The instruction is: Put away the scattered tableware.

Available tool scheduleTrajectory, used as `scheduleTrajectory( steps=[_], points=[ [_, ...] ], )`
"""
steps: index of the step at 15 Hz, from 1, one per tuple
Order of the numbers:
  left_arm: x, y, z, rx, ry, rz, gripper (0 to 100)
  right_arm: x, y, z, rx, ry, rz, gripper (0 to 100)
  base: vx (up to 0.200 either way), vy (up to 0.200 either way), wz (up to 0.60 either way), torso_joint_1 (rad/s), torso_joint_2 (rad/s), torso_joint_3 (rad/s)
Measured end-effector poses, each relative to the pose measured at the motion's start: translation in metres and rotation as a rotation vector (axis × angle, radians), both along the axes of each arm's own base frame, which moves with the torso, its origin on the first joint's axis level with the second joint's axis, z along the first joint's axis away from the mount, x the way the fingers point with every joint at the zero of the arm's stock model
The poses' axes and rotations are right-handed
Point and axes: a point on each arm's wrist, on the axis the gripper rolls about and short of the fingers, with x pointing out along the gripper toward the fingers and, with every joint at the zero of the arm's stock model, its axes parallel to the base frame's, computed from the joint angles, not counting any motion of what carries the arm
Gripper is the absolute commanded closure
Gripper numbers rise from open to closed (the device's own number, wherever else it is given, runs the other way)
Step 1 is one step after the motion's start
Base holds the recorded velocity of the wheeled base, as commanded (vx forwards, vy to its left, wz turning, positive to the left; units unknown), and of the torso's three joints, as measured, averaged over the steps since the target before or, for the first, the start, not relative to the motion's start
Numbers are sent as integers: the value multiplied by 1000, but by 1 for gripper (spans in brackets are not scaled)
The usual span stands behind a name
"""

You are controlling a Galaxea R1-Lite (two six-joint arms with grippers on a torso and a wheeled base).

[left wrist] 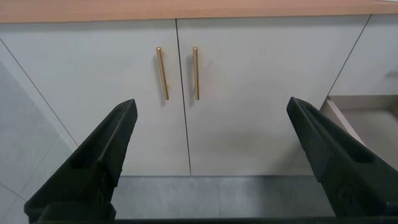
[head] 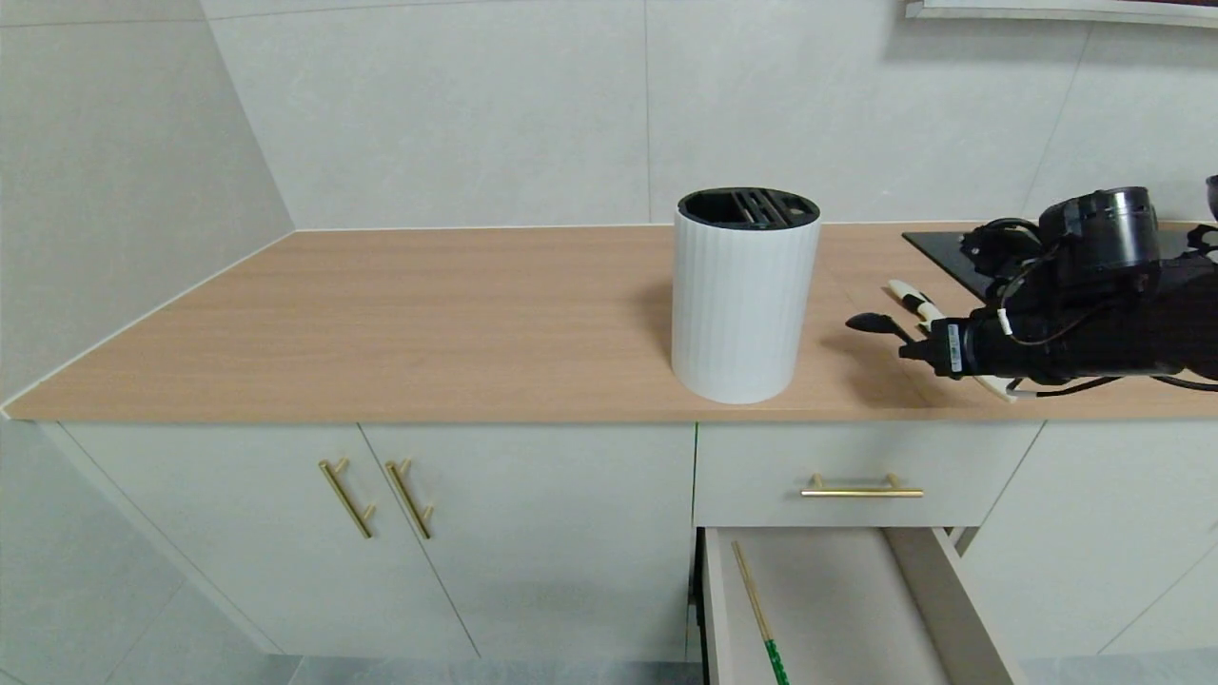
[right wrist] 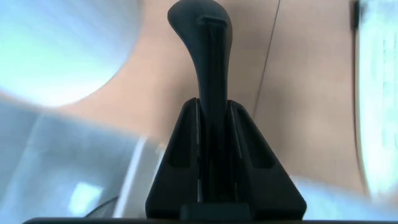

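Head view puts the right pincer (head: 871,323) low over the worktop (head: 428,323), fingers pressed together on a black spoon. A white utensil (head: 915,303) lies just behind it, its long axis slanting back under the wrist, so this arm is nearer. Beyond the fingertips stands the white holder (head: 745,295). Below is an open drawer (head: 837,599) with a chopstick (head: 756,609). The left pincer (left wrist: 211,109) hangs spread before the cupboard doors (left wrist: 249,93).

White ribbed holder (head: 744,304), black slotted top, upright on counter (head: 428,323). White-and-black utensil (head: 913,303) flat at its 3 o'clock. Wooden green-tipped chopsticks (head: 756,599) in open drawer (head: 856,609), 6 o'clock.
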Motion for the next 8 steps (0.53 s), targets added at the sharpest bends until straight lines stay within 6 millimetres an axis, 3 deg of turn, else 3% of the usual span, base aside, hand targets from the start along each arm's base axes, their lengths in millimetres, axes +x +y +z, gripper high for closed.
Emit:
scheduleTrajectory(
  steps=[3, 8],
  points=[
    [0, 0, 0, 0, 0, 0, 0, -37, -1, 15, 32, -8, 2, 100, 0, 0, 0, 0, 0, 0],
    [0, 0, 0, 0, 0, 0, 0, -88, -8, 6, 26, 25, 10, 100, 0, 0, 0, 0, 0, 0]
  ],
)
